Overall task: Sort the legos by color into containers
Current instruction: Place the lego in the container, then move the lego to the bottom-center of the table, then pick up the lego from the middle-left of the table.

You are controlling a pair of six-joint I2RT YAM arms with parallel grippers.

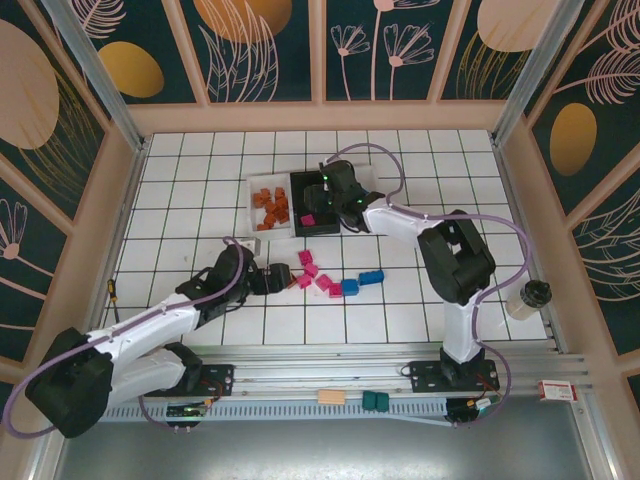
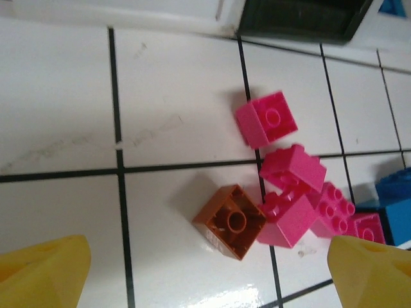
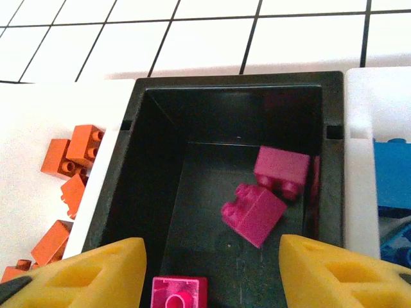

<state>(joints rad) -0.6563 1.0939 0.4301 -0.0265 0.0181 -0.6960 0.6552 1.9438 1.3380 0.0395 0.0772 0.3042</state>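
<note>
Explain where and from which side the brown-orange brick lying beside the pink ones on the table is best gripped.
Come straight down from above and pinch two opposite outer walls of the brown-orange brick. It lies upside down, hollow side up, turned diagonally to the tile lines, so the wrist likely needs rotating. A pink brick touches its right side; room there is tight.

Pink lego (image 3: 179, 292) cut off below, blue lego (image 2: 395, 208) cropped — right edge
</note>
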